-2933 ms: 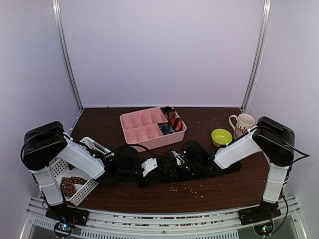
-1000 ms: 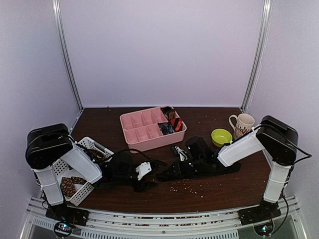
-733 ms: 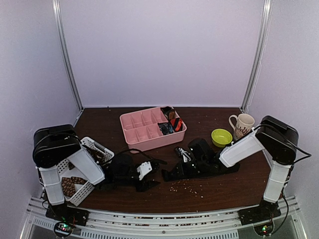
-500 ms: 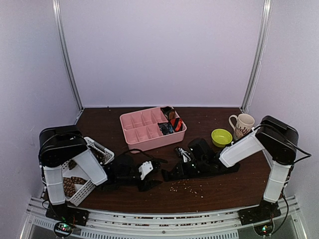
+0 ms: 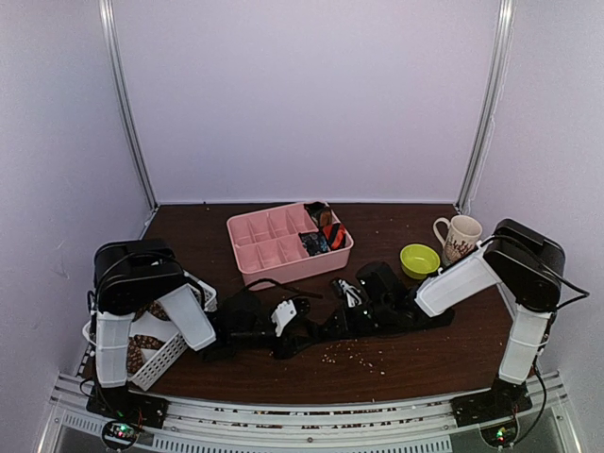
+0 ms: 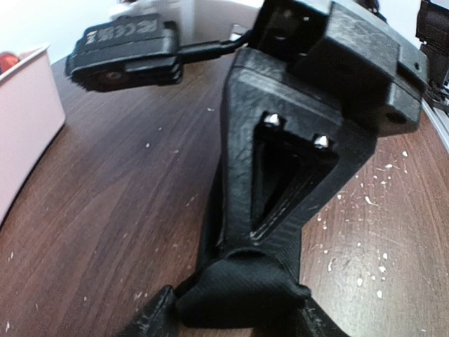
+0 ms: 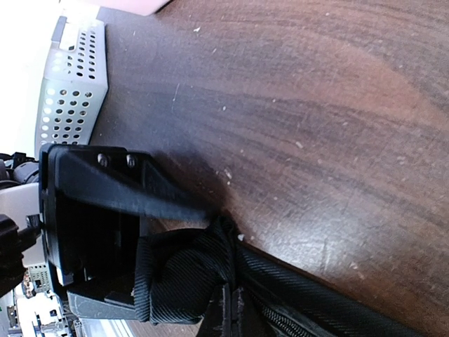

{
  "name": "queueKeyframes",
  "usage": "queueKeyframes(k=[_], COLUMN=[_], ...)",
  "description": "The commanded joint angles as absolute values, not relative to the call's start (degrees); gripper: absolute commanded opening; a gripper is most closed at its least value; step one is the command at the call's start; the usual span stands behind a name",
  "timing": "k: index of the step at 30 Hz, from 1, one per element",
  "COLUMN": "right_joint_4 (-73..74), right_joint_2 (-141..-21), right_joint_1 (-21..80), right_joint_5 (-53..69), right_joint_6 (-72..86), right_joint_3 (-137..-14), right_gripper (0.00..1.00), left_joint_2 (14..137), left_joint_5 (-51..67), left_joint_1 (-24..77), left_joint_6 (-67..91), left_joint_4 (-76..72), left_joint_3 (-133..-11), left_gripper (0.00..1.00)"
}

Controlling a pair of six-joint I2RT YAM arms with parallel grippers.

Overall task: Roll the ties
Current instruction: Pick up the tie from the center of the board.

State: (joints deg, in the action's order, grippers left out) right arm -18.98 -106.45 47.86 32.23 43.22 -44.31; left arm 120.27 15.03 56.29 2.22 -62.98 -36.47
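Observation:
A plain black tie (image 5: 439, 317) lies across the table's middle, and its near end is wound into a small roll (image 6: 242, 295). My left gripper (image 6: 238, 312) is closed round this roll, one finger (image 6: 151, 319) on each side of it. In the top view the left gripper (image 5: 286, 327) is almost nose to nose with my right gripper (image 5: 327, 327). The right gripper (image 7: 235, 312) is shut, pinching the tie's fabric (image 7: 309, 295) right beside the roll (image 7: 179, 277). Rolled ties (image 5: 323, 231), dark and orange-striped, fill a corner of the pink tray (image 5: 247, 226).
A white perforated basket (image 5: 168, 357) at the left holds brown patterned ties (image 5: 140, 347). A green bowl (image 5: 419, 259) and a mug (image 5: 460, 236) stand at the right. Pale crumbs (image 5: 354, 357) are scattered in front of the grippers.
My left arm has shifted right and its gripper is again close to the right gripper. The right arm has barely moved.

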Motion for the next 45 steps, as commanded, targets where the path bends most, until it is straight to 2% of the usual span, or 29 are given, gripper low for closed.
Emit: queueKeyframes(k=[1, 5, 8, 9, 11, 13, 15, 18, 23, 27, 32, 36, 41, 45], right_joint_4=[-12.5, -12.5, -12.8, -12.9, -13.1, -13.5, -14.4, -15.0, -15.6, -16.4, -16.9, -17.7, -18.6, -19.7], right_joint_2=[-109.5, -109.2, -109.0, -109.0, -109.0, -109.2, -109.3, -109.6, -109.7, -109.9, -109.7, -108.3, -104.3, -100.9], right_joint_1=[47.8, 47.7, 47.7, 47.7, 47.7, 47.8, 48.0, 48.5, 49.2, 49.4, 49.6, 49.7, 48.9, 48.5], right_joint_5=[29.1, 29.3, 29.5, 29.4, 29.3, 29.4, 29.5, 29.5, 29.2, 29.1, 29.3, 30.4, 32.3, 34.0], right_joint_6=[42.4, 42.4, 42.6, 42.6, 42.9, 43.2, 43.7, 44.3, 45.1, 45.6, 46.0, 46.3, 46.5, 47.2], right_joint_3=[-43.4, -43.6, -43.5, -43.4, -43.2, -42.7, -42.5, -42.4, -42.3, -41.9, -41.8, -41.3, -40.5, -40.6], right_gripper=[0.00, 0.00, 0.00, 0.00, 0.00, 0.00, 0.00, 0.00, 0.00, 0.00, 0.00, 0.00, 0.00, 0.13], left_joint_2=[121.8, 120.4, 117.8, 116.9, 115.3, 114.4, 114.8, 116.9, 120.9, 122.8, 122.6, 117.8, 111.4, 111.1], left_joint_5=[16.1, 16.1, 16.3, 15.7, 14.5, 13.7, 14.5, 14.1, 14.0, 15.0, 14.7, 16.2, 15.4, 15.8], left_joint_1=[56.2, 56.2, 56.1, 56.2, 56.2, 56.2, 56.2, 56.7, 56.8, 56.8, 56.8, 56.8, 56.8, 56.7], left_joint_6=[2.8, 1.9, 0.6, 0.5, 0.9, 2.5, 4.1, 6.2, 10.2, 11.1, 10.4, 4.6, -3.2, -7.6], left_joint_4=[-62.7, -59.8, -56.2, -55.3, -55.7, -58.6, -61.4, -64.2, -71.1, -70.8, -67.4, -50.6, -29.3, -16.6], left_joint_3=[-39.0, -38.0, -37.0, -36.5, -35.2, -33.7, -33.3, -34.3, -35.9, -37.7, -37.7, -39.5, -42.2, -46.2], left_gripper=[0.50, 0.35, 0.33, 0.38, 0.55, 0.69, 0.74, 0.75, 0.72, 0.69, 0.52, 0.40, 0.33, 0.30])
